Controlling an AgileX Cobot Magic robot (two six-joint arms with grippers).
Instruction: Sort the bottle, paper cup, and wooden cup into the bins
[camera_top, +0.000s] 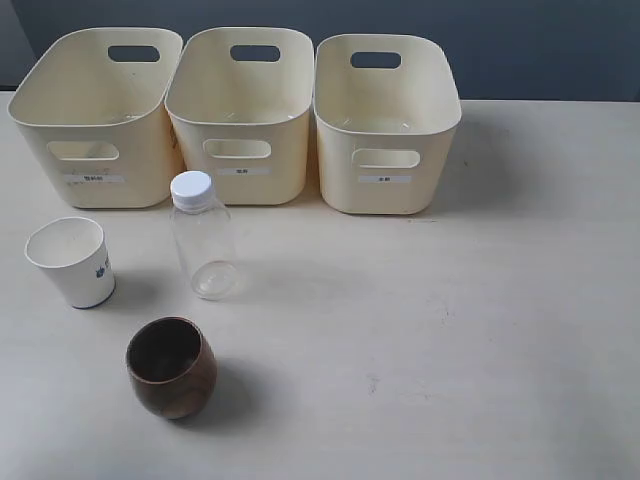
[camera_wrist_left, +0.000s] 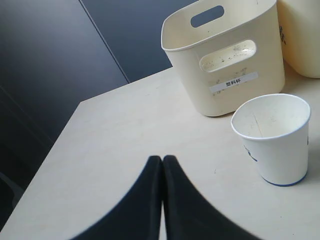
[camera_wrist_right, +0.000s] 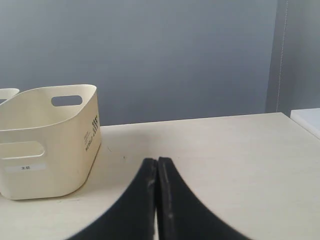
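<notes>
From the exterior view, the clear plastic bottle with a white cap (camera_top: 203, 240), the white tapered paper cup (camera_top: 72, 262) and the squat dark wooden cup (camera_top: 171, 367) are standing on the pale worktop (camera_top: 450, 330) before three cream plastic bins (camera_top: 240, 115), so sorting is not yet begun. In the left wrist view, the left tool (camera_wrist_left: 162, 161) is sitting pressed together near the paper cup (camera_wrist_left: 274, 137), so it needs spreading first. In the right wrist view, the right tool (camera_wrist_right: 157, 162) is likewise pressed together, holding nothing.

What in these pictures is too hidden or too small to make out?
- Labels on the bins: too small to read in the exterior view.
- Bin floors: hidden by their front walls in every view.
- Wooden cup bottom: dark inside, unclear if anything sits there.
- Paper cup blue mark: at the cup's edge in the left wrist view, shape unclear.
- Left claw and right claw: outside the exterior view; arms cut off.
</notes>
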